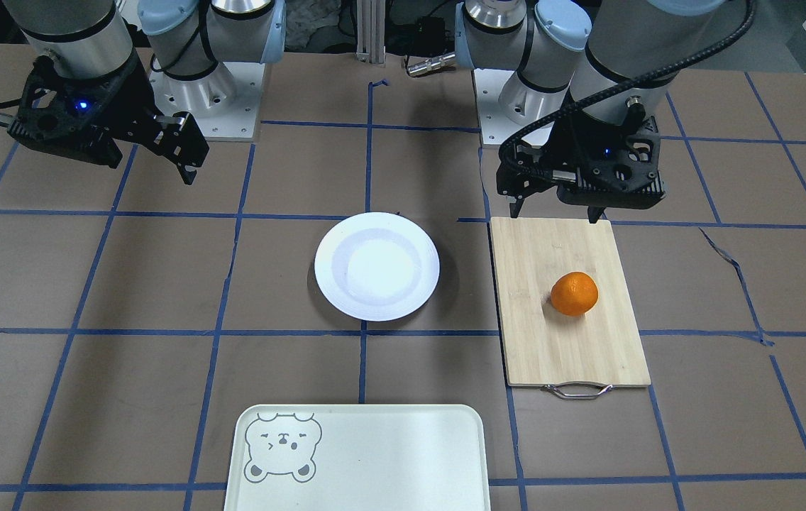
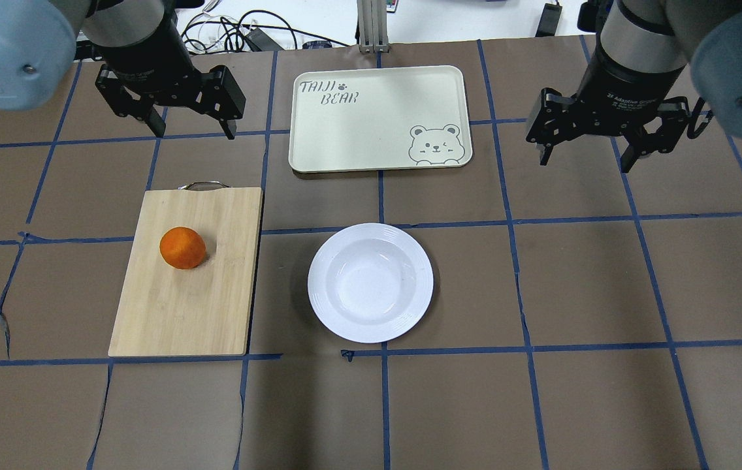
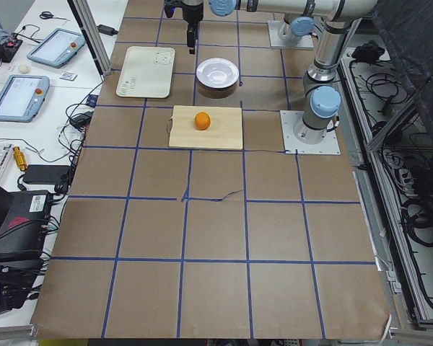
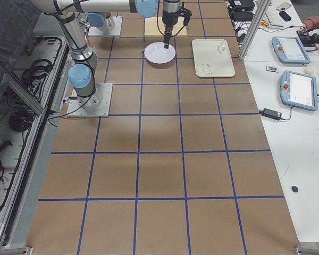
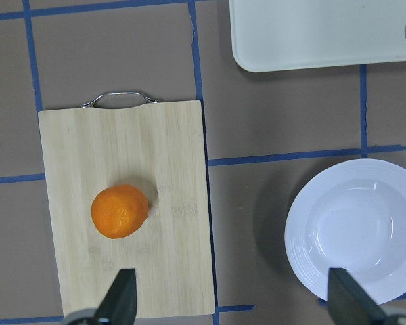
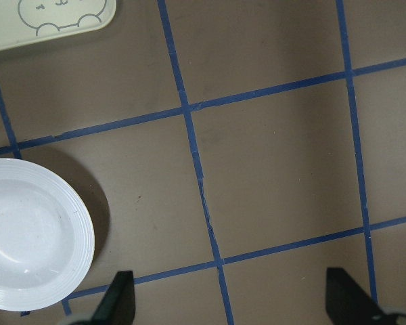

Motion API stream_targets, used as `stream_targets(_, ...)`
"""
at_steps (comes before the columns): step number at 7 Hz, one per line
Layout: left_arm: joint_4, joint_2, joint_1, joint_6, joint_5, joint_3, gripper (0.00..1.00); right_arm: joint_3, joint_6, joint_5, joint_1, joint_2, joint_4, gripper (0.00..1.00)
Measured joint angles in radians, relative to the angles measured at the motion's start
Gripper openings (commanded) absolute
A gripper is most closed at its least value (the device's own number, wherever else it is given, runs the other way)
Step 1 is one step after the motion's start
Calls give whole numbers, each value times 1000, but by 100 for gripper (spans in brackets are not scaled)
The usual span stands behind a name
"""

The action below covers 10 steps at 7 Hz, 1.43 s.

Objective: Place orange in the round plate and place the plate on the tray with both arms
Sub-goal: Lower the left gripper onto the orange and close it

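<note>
The orange [image 2: 182,247] is seen lying on the bamboo cutting board [image 2: 188,313], a little toward 12 o'clock from the board's middle in the overhead view, and it is not held by any gripper. The board lies flat on the brown table [image 2: 580,274], with its metal handle [image 2: 203,185] at the 12 o'clock end. The round plate [image 2: 371,282] is placed at about 3 o'clock from the orange, just beside the board but apart from it, right way up and empty. The tray [image 2: 371,124] is found at 12 o'clock from the plate, apart from it; a grey bear-face drawing [image 2: 434,143] is printed in its corner at about 4 o'clock. Blue tape lines [image 2: 515,261] are laid across the table between these things.

The left gripper [image 2: 194,134] is held above the table at 12 o'clock from the board, beyond the handle end, and its fingers are spread wide and are empty. In the left wrist view the two fingertips [image 5: 124,294] are seen far apart at the lower edge: the orange is at 12 o'clock from the one at 7 o'clock of the view, and the plate is by the other one. The right gripper [image 2: 584,163] is held at about 2 o'clock from the plate and 3 o'clock from the tray, well apart from both. Its fingers are also spread wide and empty; in the right wrist view the table with tape lines is shown between them, and the plate is seen at about 8 o'clock
</note>
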Motion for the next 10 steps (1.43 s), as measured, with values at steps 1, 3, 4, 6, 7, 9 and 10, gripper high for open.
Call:
stream_targets(1,2,-18,6,1,7,-15,100,0,0,0,-1,0,0,100)
stream_targets(3,87,-61,61,31,33,-115,100,0,0,-1,0,0,1,100)
stream_targets(4,165,-86,104,65,41,-186,100,0,0,-2,0,0,1,100)
stream_targets(6,249,-146,168,94,64,-260,100,0,0,-3,0,0,0,100)
stream_targets(7,259,-171,187,118,87,-278,100,0,0,-3,0,0,0,100)
stream_targets(9,298,-200,205,157,121,-318,100,0,0,-3,-1,0,1,100)
stream_targets(10,322,-213,208,161,124,-334,100,0,0,-3,-1,0,1,100)
